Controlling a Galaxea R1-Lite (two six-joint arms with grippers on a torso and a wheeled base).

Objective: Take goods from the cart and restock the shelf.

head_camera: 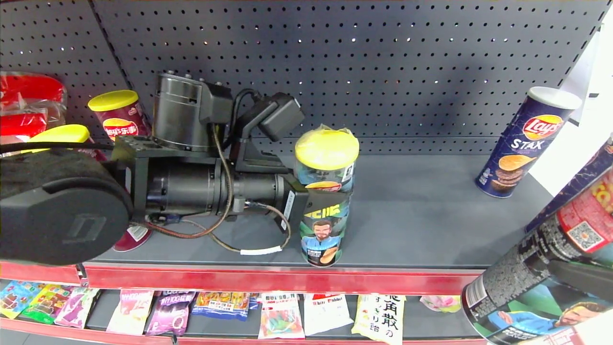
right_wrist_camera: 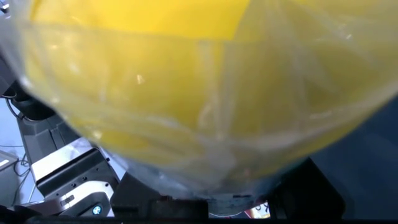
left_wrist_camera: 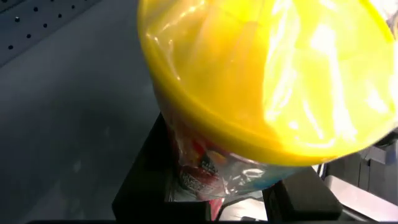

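Upright on the shelf [head_camera: 421,215], close behind the red front lip [head_camera: 239,278]: yellow-lidded can [head_camera: 326,148], clamped mid-body between the closed fingers of the left gripper [head_camera: 322,203]; base apparently seated, so open slowly and back out level, without snagging the loose wrap; watch for a tip toward the lip. Gripped tight in the right gripper [head_camera: 577,280], tilted, low off the shelf's right end: second can [head_camera: 517,287]; hold back until the left arm is clear; place between the first and the blue can [head_camera: 524,143].

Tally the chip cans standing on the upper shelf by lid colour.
Yellow-lid cans: 3
White-lid can: 1
Total: 4
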